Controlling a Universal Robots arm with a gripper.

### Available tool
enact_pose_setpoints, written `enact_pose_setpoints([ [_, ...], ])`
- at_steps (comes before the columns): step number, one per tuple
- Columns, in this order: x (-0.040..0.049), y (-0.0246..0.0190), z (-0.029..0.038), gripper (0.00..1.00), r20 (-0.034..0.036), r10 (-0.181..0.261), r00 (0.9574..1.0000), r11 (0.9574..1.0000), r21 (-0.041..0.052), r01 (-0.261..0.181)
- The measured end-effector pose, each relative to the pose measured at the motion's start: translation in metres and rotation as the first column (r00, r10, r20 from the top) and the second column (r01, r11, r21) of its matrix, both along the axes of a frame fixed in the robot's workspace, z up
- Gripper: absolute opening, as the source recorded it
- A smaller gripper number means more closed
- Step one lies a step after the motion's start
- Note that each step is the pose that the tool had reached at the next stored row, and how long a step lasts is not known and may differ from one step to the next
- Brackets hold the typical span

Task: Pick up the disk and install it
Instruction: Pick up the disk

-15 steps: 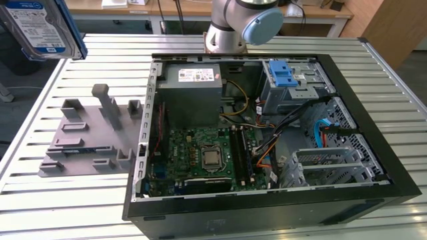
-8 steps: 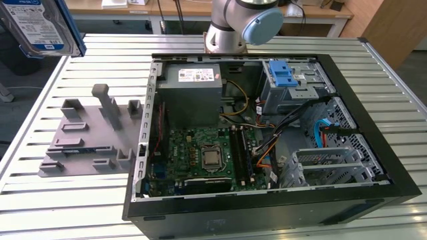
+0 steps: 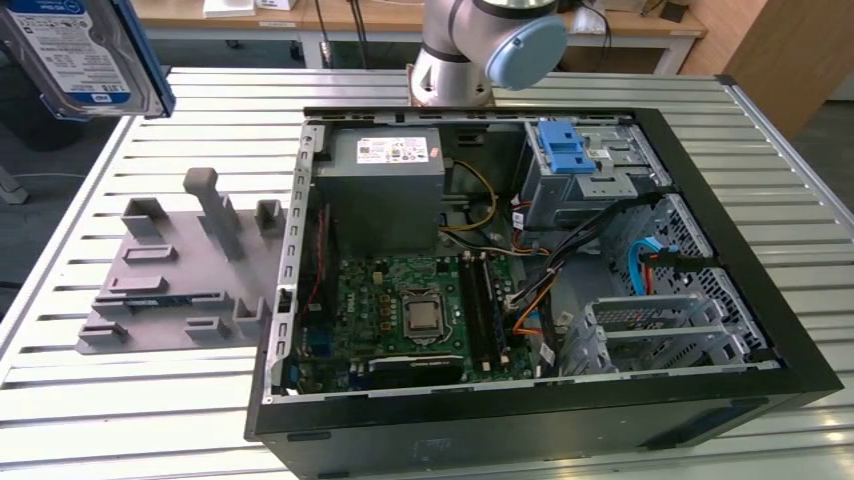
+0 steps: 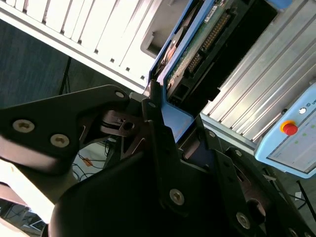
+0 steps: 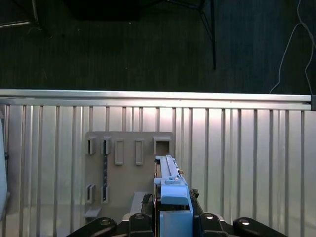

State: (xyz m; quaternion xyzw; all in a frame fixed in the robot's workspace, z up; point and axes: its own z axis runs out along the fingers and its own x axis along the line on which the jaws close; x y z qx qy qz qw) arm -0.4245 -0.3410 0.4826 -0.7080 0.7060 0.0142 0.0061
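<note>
Fingers (image 4: 159, 138) are clenched on the disk (image 4: 197, 49), pinching it on edge by its blue carrier frame. In the exterior view the disk (image 3: 80, 50) hangs high over the far corner of the surface (image 3: 134, 400) on that view's left, well apart from the open computer case (image 3: 534, 420). The first wrist view looks down past the disk (image 5: 168, 173) onto the grey slotted fixture (image 5: 128, 143), near the surface's edge.

The grip looks narrow, and it lands at least partly on plastic. If the frame flexes, the drive could tilt or slide between the fingers, and a fall from this height could damage it. The drive cage (image 3: 601, 185) with its blue latch (image 3: 567, 150) sits in the case's far corner, just beside a bundle of cables (image 3: 587, 240). A tilted carrier may jam at the cage's mouth, and a low approach could snag those cables or clip the case wall.
</note>
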Motion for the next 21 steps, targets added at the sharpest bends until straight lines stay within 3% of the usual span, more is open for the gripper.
enact_pose_setpoints([
  [11, 0.0131, -0.001, 0.0, 0.36, -0.0001, 0.0, 1.0, 1.0, 0.0006, 0.0],
  [21, 0.0308, -0.0013, 0.0, 0.36, -0.0005, 0.0, 1.0, 1.0, 0.0008, 0.0],
])
